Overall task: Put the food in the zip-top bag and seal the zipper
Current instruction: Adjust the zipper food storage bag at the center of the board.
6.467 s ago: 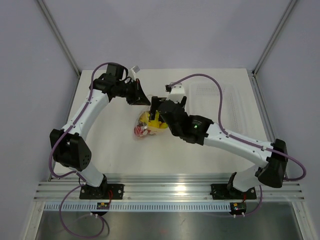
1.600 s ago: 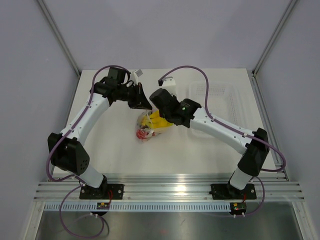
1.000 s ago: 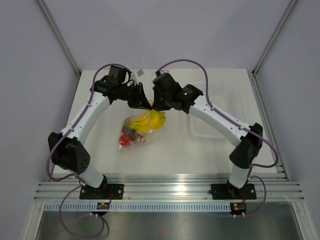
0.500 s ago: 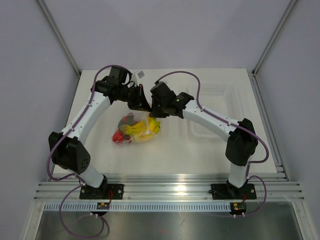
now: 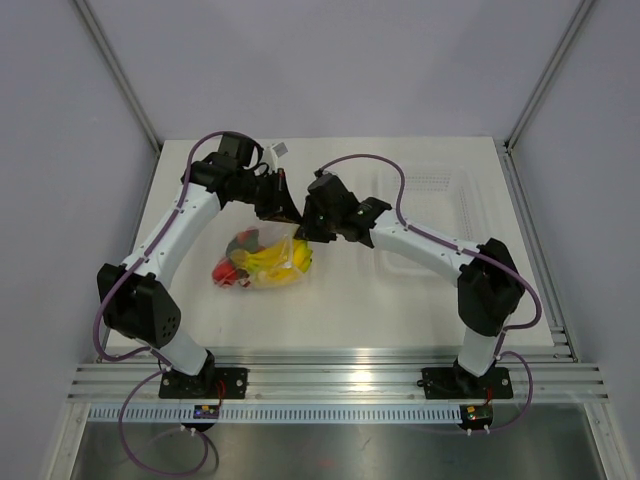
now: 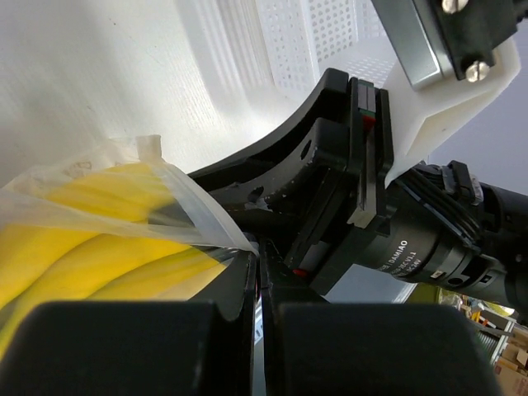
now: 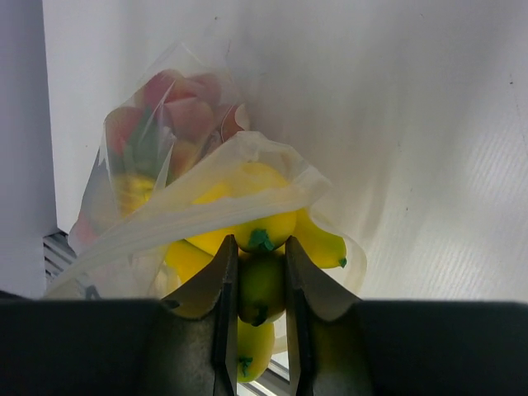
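The zip-top bag (image 5: 252, 268) lies on the table with its mouth toward the two grippers. My left gripper (image 5: 285, 210) is shut on the bag's top edge (image 6: 191, 208), a thin film pinched between its jaws (image 6: 261, 262). My right gripper (image 5: 305, 232) is shut on one yellow banana (image 7: 261, 285) of the bunch (image 5: 277, 260), which sits in the open mouth. The zipper strip (image 7: 186, 213) drapes loosely over the bananas, with the mouth open. The red strawberries (image 7: 177, 107) lie deeper inside the bag (image 5: 226, 272).
A clear rigid tray (image 5: 440, 205) sits at the back right of the table. The right arm's wrist (image 6: 388, 223) crowds close behind my left gripper. Grey walls enclose the table on three sides.
The bag with the food has slid toward the near left. My right gripper has followed it leftward with the banana, close to the left gripper. The left gripper has kept its place and hold.
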Tool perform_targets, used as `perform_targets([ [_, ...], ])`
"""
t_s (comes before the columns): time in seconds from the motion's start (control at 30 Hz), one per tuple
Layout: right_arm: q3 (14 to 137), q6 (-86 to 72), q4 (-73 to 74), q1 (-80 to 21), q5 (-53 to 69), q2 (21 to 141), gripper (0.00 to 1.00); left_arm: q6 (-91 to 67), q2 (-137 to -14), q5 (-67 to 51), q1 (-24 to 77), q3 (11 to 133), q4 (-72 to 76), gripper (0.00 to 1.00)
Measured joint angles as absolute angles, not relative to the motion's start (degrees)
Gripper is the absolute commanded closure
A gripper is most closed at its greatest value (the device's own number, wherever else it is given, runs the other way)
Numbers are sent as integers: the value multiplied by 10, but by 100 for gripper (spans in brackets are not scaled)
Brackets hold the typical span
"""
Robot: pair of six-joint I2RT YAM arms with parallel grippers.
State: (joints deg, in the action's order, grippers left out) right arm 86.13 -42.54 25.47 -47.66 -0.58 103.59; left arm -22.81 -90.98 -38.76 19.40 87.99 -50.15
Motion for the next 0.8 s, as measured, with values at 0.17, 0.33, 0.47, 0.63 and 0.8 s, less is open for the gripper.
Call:
perform_targets([
  [0.17,837,-426,243,-477,-3,1008,52,-232,-910,-399,194,876,-492,100],
  [0.33,802,-423,254,-475,-36,956,27,-244,-906,-438,197,876,-486,100],
  [0.47,779,-416,270,-475,-71,896,27,-252,-905,-462,204,877,-472,100],
  [0.63,712,-416,269,-469,-85,762,41,-260,-905,-464,204,877,-434,100],
  [0.8,640,-420,264,-444,-98,660,54,-271,-905,-464,203,877,-413,100],
])
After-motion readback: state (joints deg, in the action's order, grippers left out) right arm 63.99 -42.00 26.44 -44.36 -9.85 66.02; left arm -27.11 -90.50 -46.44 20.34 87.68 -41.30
